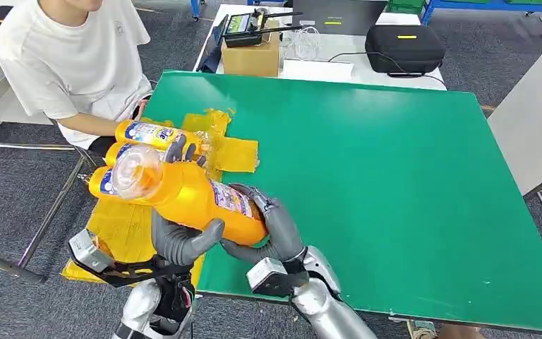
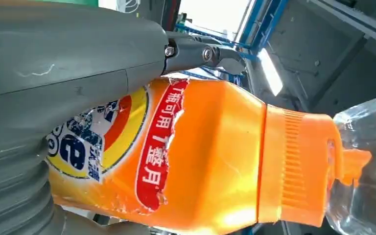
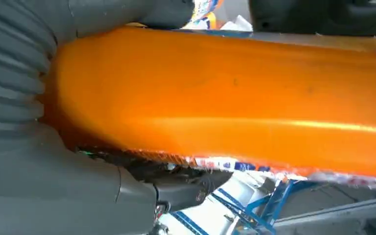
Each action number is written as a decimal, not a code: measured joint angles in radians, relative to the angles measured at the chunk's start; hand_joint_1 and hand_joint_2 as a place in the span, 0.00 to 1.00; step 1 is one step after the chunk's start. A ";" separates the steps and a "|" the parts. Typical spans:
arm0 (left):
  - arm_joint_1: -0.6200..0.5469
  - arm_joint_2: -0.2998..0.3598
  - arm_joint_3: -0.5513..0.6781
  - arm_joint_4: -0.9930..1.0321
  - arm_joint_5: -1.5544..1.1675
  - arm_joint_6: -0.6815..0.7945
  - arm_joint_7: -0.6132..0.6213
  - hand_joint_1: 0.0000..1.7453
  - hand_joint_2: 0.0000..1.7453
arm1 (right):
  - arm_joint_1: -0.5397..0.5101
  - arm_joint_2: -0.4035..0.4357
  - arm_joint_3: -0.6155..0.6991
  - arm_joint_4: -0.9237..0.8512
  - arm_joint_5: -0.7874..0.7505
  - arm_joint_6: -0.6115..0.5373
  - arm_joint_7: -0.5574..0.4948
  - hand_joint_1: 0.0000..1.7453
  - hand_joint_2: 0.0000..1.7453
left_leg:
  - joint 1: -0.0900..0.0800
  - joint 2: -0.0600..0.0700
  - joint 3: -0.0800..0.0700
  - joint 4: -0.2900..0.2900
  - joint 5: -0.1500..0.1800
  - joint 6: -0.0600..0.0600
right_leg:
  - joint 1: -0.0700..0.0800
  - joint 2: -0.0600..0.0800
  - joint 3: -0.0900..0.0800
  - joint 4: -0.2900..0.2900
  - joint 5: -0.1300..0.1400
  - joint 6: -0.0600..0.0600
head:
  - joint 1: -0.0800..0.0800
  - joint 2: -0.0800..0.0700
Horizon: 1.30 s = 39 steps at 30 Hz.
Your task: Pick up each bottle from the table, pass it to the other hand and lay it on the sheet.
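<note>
An orange bottle (image 1: 190,196) with a clear cap is held in the air above the table's near left corner, its cap end raised towards me. My left hand (image 1: 180,239) grips its middle from below. My right hand (image 1: 272,226) wraps around its base end. The left wrist view shows the bottle (image 2: 210,161) with its torn label and ribbed orange neck, in my left hand (image 2: 54,98). In the right wrist view my right hand (image 3: 39,147) grips the orange body (image 3: 225,98). Three more orange bottles (image 1: 148,134) lie on the yellow sheet (image 1: 120,226) at the left.
A person in a white shirt (image 1: 70,56) sits at the far left, an arm by the bottles on the sheet. The green table (image 1: 395,198) stretches to the right. A cardboard box (image 1: 250,53) and a black case (image 1: 404,48) stand on a white table behind.
</note>
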 measured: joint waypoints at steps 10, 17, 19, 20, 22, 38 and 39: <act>-0.032 0.000 0.000 0.088 0.076 -0.023 0.161 1.00 1.00 | -0.010 0.000 0.012 0.015 0.018 -0.063 -0.001 0.00 0.00 | 0.000 0.000 0.000 0.000 0.000 0.000 | 0.000 0.000 0.000 0.000 0.000 0.000 | 0.000 0.000; -0.036 0.000 0.013 0.116 0.260 -0.080 0.215 1.00 1.00 | -0.001 0.018 0.015 0.015 -0.019 -0.147 -0.015 0.00 0.00 | 0.000 0.000 0.000 0.000 0.000 0.000 | 0.000 0.000 0.000 0.000 0.000 0.000 | 0.000 0.000; -0.035 0.000 0.015 0.112 0.256 -0.062 0.211 1.00 1.00 | 0.001 0.021 0.015 0.015 -0.034 -0.154 -0.015 0.00 0.00 | 0.000 0.000 0.000 0.000 0.000 0.000 | 0.000 0.000 0.000 0.000 0.000 0.000 | 0.000 0.000; -0.035 0.000 0.016 0.108 0.247 -0.046 0.206 1.00 1.00 | 0.002 0.022 0.014 0.015 -0.041 -0.159 -0.016 0.00 0.00 | 0.000 0.000 0.000 0.000 0.000 0.000 | 0.000 0.000 0.000 0.000 0.000 0.000 | 0.000 0.000; -0.034 0.002 0.020 0.102 0.230 -0.022 0.198 1.00 1.00 | 0.006 0.022 0.013 0.014 -0.045 -0.176 -0.024 0.00 0.00 | 0.000 0.000 0.000 0.000 0.000 0.000 | 0.000 0.000 0.000 0.000 0.000 0.000 | 0.000 0.000; 0.000 0.140 0.217 0.087 -0.709 0.449 0.208 1.00 1.00 | 0.184 -0.029 -0.073 -0.173 0.002 -0.269 -0.055 0.00 0.00 | 0.001 0.000 -0.001 0.000 0.000 0.000 | 0.001 0.000 -0.001 0.000 0.000 0.000 | 0.000 0.000; 0.005 0.150 0.226 0.095 -0.765 0.450 0.211 1.00 1.00 | 0.193 -0.032 -0.081 -0.186 0.000 -0.263 -0.055 0.00 0.00 | 0.001 0.000 0.000 0.000 0.000 0.000 | 0.001 0.000 -0.001 0.000 0.000 0.000 | 0.000 0.000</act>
